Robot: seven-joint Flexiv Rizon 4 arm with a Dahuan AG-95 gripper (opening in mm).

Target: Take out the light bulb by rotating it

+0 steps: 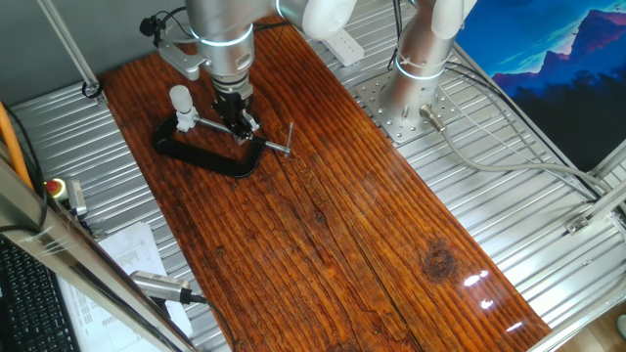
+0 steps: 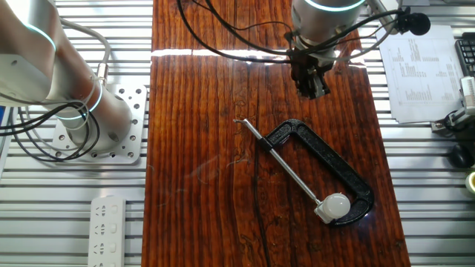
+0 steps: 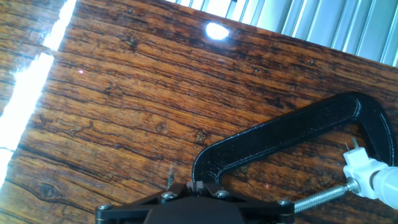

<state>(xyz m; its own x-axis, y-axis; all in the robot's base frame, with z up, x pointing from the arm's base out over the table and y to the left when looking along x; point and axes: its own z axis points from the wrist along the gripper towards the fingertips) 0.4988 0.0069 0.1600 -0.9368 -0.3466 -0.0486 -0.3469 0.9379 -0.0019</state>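
The light bulb [image 1: 180,98] [image 2: 335,202] is small and frosted white. It stands upright in a white socket gripped at one end of a black C-clamp [image 1: 205,154] [image 2: 326,152] [image 3: 280,134] lying on the wooden board. In the hand view only the socket [image 3: 360,165] and an edge of the bulb [image 3: 390,186] show at the far right. My gripper [image 1: 235,119] [image 2: 312,85] [image 3: 196,185] hangs shut with nothing in it, apart from the bulb, over the board just outside the clamp's solid frame side. Its fingertips are pressed together.
The clamp's steel screw rod [image 2: 289,167] runs from its handle pin to the socket. The arm's base [image 1: 406,98] [image 2: 89,119] stands beside the board. A power strip [image 2: 107,222], papers [image 2: 423,74] and a red button [image 1: 56,186] lie off the board on the metal table.
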